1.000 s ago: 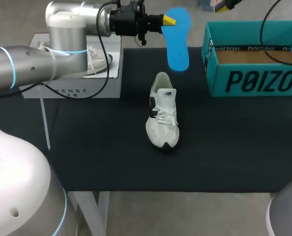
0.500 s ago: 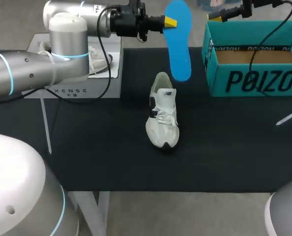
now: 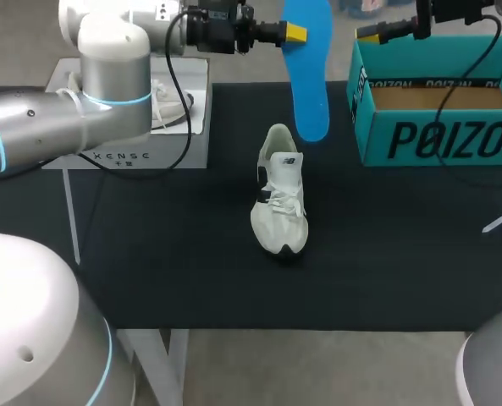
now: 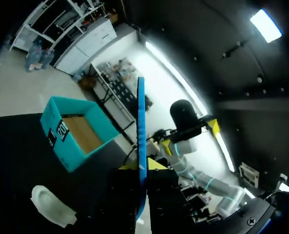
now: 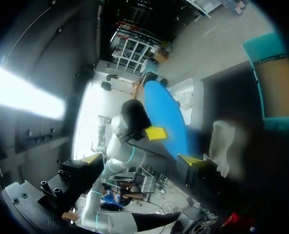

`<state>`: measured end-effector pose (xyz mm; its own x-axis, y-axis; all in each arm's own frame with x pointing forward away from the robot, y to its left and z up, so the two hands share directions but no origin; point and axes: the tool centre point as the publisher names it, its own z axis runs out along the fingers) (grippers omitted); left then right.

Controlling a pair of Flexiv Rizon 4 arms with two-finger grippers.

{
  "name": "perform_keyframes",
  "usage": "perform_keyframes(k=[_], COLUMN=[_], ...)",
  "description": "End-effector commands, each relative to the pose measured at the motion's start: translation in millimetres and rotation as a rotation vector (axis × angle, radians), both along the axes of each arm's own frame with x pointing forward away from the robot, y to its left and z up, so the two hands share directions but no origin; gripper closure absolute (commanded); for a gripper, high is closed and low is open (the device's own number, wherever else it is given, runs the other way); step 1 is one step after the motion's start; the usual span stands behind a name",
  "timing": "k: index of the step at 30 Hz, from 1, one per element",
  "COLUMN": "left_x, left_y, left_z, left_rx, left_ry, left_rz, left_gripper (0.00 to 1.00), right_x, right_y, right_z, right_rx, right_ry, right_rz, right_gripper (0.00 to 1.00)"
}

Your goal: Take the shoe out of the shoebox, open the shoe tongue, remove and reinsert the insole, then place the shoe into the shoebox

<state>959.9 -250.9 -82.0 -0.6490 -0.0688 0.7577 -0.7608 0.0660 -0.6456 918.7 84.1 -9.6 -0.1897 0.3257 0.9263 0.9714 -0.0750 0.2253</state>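
- Presently, insole: blue, likely light and bendy; it hangs at twelve o'clock above the shoe, my left gripper clamped on its left edge.
- Shoe: white, soft-sided, toe toward six; I'd steady its heel collar.
- Shoebox: two o'clock of shoe, open-topped.
- Right gripper: by the box's eleven o'clock corner, fingers apart, empty.

The insole looks like smooth, matt blue foam, and the shoe is pale woven cloth with cloth laces. The shoebox is teal cardboard outside and raw brown paperboard inside, standing on the table, which is covered in matt black cloth. The left arm has satin silver metal shells, and the white housing looks like smooth plastic.
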Motion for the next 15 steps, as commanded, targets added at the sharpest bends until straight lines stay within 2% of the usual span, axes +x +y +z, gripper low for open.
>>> perform_keyframes(k=[1, 5, 7, 10, 15], left_x=[-11.6, -11.6, -5.7, -2.2, -0.1], left_y=[1.5, 1.5, 2.6, 3.0, 3.9], left_z=[2.5, 2.5, -2.4, -5.8, -8.2], left_rx=[0.012, 0.012, 0.032, 0.003, 0.038], left_ry=[-0.28, -0.28, -0.292, -0.336, -0.407], left_rz=[0.162, 0.162, 0.154, 0.091, -0.026], left_gripper=[1.0, 1.0, 1.0, 1.0, 1.0], right_x=[1.4, 2.0, 1.7, 1.0, 0.5], right_y=[-3.5, -5.3, -4.9, -4.1, -4.1], right_z=[0.6, -0.7, -2.0, -3.5, -5.7], right_rx=[-0.004, -0.01, -0.011, -0.011, -0.011], right_ry=[0.0, 0.006, 0.011, 0.015, 0.022], right_rz=[-0.004, -0.009, -0.011, -0.012, -0.014], right_gripper=[0.0, 0.0, 0.0, 0.0, 0.0])
